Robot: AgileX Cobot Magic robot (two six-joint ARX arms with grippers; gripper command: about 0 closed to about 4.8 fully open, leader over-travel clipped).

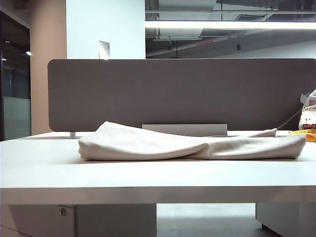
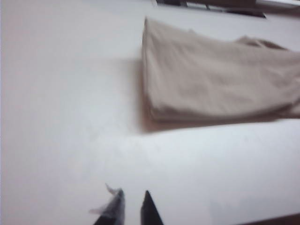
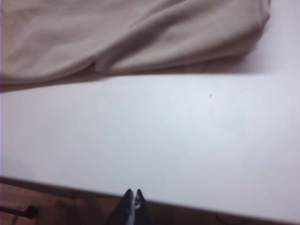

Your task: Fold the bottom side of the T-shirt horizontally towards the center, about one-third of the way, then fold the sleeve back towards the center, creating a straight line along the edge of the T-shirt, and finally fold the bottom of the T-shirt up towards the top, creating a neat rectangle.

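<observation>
**Beige shirt lay folded on the white table, both grippers clear of it**

Beige, soft and plain, the short-sleeved fabric T-shirt (image 1: 192, 144) lay folded into a long, low bundle across the middle of the flat white table (image 1: 148, 177), running from about nine o'clock to three o'clock in the exterior view. Its left end rose in a slight hump, and a loose fold of cloth stuck out behind the right end. A wide grey fabric divider panel (image 1: 182, 94) stood upright along the table's far edge, directly at twelve o'clock from the shirt. Something yellow (image 1: 303, 133) sat at the far right edge, beside a white bag (image 1: 310, 113) with print on it; neither could be made out more closely.

Neither arm appeared in the exterior view. In the left wrist view the left gripper (image 2: 132, 206) hovered over bare tabletop, its two dark fingertips (image 2: 149, 208) standing a narrow gap apart and pinching nothing, with the folded shirt well apart from it. In the right wrist view the right gripper (image 3: 133, 201) hung over the table's near edge, its tips pressed together on nothing, and the shirt lay across the table from it.
</observation>
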